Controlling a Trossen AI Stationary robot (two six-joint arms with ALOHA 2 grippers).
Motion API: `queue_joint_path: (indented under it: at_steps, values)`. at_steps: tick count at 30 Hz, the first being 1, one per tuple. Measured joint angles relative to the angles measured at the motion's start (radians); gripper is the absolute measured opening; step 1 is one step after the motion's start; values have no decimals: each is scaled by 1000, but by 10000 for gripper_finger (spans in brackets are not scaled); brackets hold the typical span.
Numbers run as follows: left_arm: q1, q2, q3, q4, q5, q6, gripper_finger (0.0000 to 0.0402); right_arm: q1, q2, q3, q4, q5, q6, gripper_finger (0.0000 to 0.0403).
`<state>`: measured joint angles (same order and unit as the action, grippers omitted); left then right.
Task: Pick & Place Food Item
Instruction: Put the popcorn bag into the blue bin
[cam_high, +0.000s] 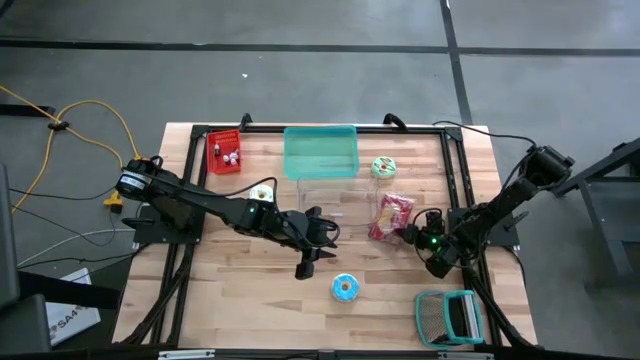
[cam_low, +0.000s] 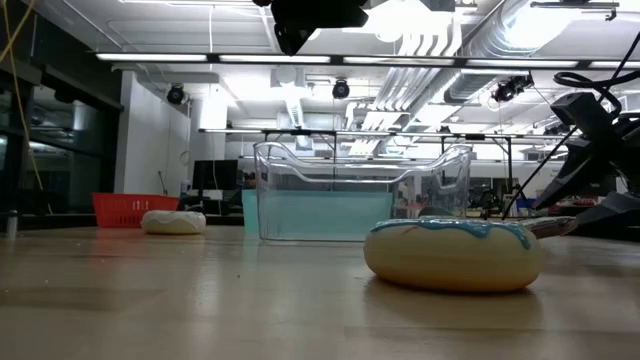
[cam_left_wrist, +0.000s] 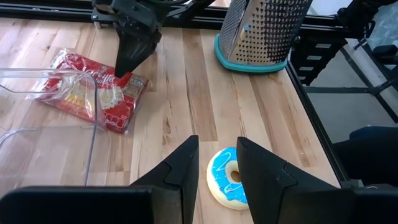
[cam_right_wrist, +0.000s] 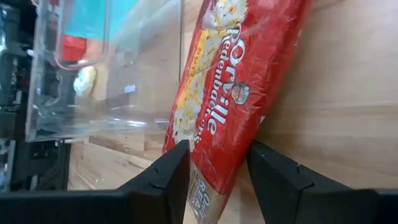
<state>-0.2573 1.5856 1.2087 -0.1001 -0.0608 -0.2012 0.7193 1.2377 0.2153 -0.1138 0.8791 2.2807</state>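
Popcorn bag (cam_right_wrist: 214, 118) (red) — lettered "Orville Redenbacher's" — between right gripper's part-open fingers.

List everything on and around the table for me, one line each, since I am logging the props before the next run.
popcorn packet: one, red, right of the clear bin, its end between the right tool's fingers
clear plastic bin: one, transparent, table centre
teal bin: one, teal, far side behind the clear bin
blue-iced donut: one, blue icing, near edge in front of the left tool
green-iced donut: one, green icing, right of the teal bin
white donut: one, pale, by the left arm
red basket: one, red, far left corner
grater: one, metal with teal rim, near right corner
yellow cable: one, yellow, on the floor at left
left tool: one, dark, above the blue-iced donut, empty
right tool: one, dark, part open around the popcorn packet
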Motion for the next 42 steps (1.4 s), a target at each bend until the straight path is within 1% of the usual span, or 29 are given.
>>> queue_joint_path:
  at_steps: [4,9,30,33,42]
  values:
    - [0,0,0,0,0,0,105,0,0,0,1,11,0,137]
    - [0,0,0,0,0,0,105,0,0,1,2,-9,3,131]
    - [0,0,0,0,0,0,105,1,-1,1,-2,18,0,129]
    - [0,0,0,0,0,0,105,0,-1,1,-2,19,-2,117]
    - [0,0,0,0,0,0,105,0,-2,2,-2,21,-22,54]
